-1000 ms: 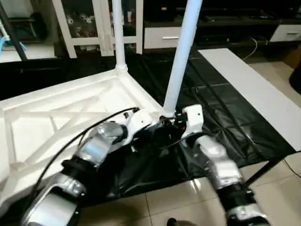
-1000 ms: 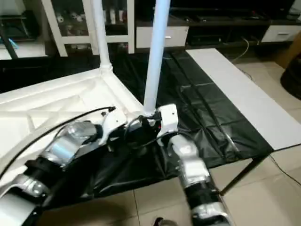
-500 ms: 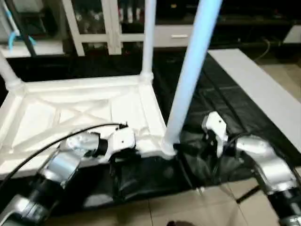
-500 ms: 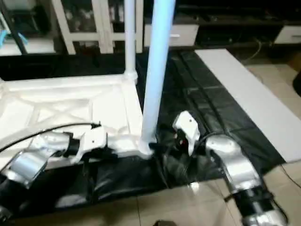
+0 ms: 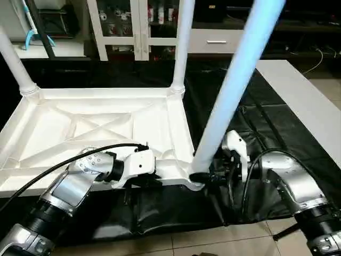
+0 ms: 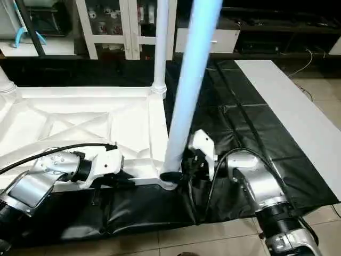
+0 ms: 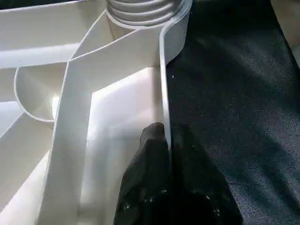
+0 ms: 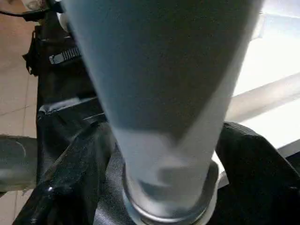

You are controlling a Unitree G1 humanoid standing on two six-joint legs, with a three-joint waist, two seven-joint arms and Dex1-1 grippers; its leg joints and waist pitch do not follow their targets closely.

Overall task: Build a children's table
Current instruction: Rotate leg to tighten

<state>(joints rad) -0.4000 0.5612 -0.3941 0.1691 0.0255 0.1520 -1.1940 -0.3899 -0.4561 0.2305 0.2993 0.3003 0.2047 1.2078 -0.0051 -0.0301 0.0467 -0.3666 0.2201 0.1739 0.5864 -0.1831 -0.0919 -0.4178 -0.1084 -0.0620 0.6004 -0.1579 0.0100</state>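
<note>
Since the earlier frames, the right gripper (image 5: 209,177) has been drawn away from the left gripper (image 7: 167,140); at first the two were bunched together at the base of the near leg (image 5: 234,88), and now they are seen on opposite sides of that corner; the whole view has also been shifted by the camera. The tabletop (image 5: 101,125) is laid upside down on a black sheet (image 5: 256,128), ribbed underside up, with its X-brace exposed; the near right corner socket (image 6: 166,181) is reached by the near leg, which is stood in it and tilted slightly toward the right; a second leg (image 5: 181,48) is stood upright in the far right corner, and a third leg (image 5: 16,61) is seen at the far left corner. The left gripper is closed, its fingers (image 7: 150,154) pinched on the thin rim (image 7: 164,103) of the tabletop along the near edge, just beside the corner. The right gripper is held wide, its fingers (image 8: 70,187) set on either side of the near leg at its flared base; whether the leg is actually pressed by them cannot be told. A white board (image 5: 298,101) is laid on the sheet at the right; a white cabinet (image 5: 133,26) is seen behind.
</note>
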